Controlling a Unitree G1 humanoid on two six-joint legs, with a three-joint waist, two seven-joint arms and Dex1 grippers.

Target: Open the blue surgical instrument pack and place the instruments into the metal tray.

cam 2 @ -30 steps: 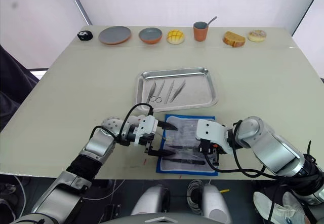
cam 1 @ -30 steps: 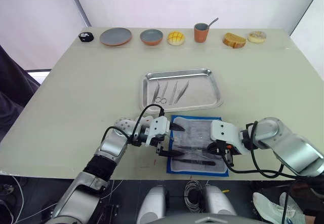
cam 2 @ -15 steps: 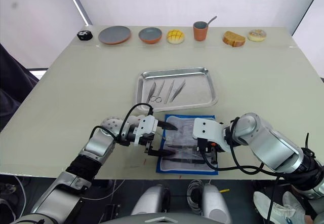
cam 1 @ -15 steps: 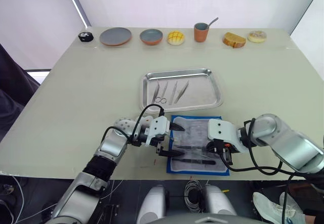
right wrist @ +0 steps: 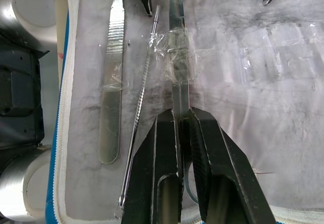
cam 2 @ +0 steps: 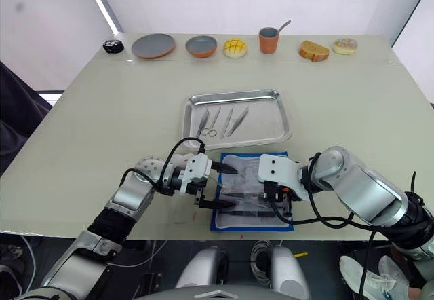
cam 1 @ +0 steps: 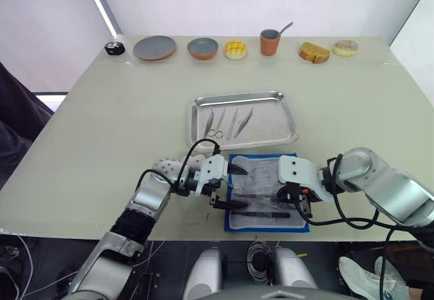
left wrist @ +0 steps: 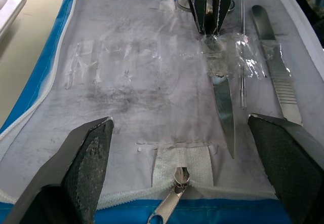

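Pack (cam 1: 266, 193) lies unzipped and flat at the table's (cam 1: 102, 130) near edge, blue border around a clear/white inner sheet. We see three tools on it in the right wrist view: a flat ribbed-handle blade (right wrist: 112, 77), a thin probe (right wrist: 143, 97) beside it, and a pair of scissors (right wrist: 177, 57) taped down under clear plastic.

Right gripper (right wrist: 183, 120) has its fingers pressed together on the scissors, pinching them near the handle end; the blade tip points toward the other arm.

Left gripper (cam 1: 229, 186) sits at the pack's left edge with its fingers (left wrist: 86, 158) spread wide, straddling the sheet and the zipper pull (left wrist: 169, 211), holding nothing.

Just beyond the pack is the metal tray (cam 1: 288, 113), apart from it. We count four slim instruments (cam 1: 227, 122) lying side by side in its left half.

Along the far edge: small black object (cam 1: 115, 47), grey plate (cam 1: 154, 47), bowl (cam 1: 202, 47), yellow bun (cam 1: 235, 49), cup with spoon (cam 1: 270, 42), bread (cam 1: 314, 52), donut (cam 1: 344, 47).
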